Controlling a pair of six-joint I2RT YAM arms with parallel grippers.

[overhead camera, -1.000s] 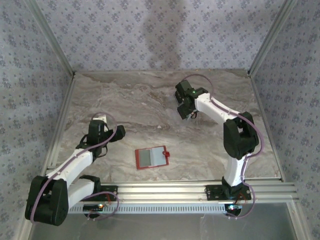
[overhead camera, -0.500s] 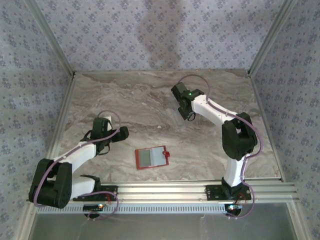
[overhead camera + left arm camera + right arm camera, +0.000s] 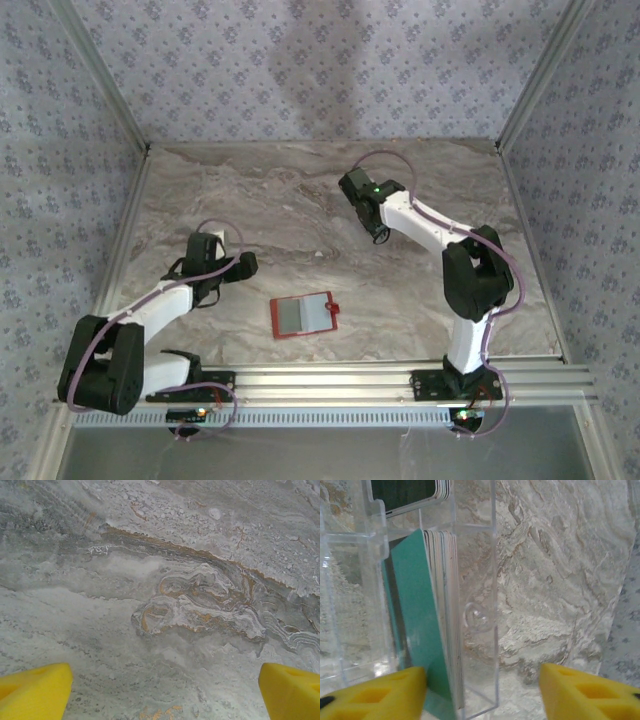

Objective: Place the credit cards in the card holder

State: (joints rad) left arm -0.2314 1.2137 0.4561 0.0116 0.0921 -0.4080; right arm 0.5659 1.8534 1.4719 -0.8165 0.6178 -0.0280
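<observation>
The card holder (image 3: 303, 315) lies open near the front middle of the table, red with a pale grey inner pocket. Both grippers are away from it. In the right wrist view, a stack of credit cards (image 3: 422, 625) with a teal one in front stands upright in a clear acrylic stand (image 3: 475, 615). A dark card (image 3: 410, 492) sits in a higher slot. My right gripper (image 3: 482, 692) is open, its jaws either side of the teal stack and the stand's wall, the left fingertip (image 3: 375, 697) against the teal card. My left gripper (image 3: 165, 690) is open over bare marble.
From above, the left gripper (image 3: 245, 263) is left of the card holder and the right gripper (image 3: 379, 233) is at the back right. Patterned walls and metal rails (image 3: 350, 380) enclose the marble table (image 3: 270, 200).
The right gripper has hardly shifted. The left arm has raised its elbow and reached slightly right. The card holder has not moved.
</observation>
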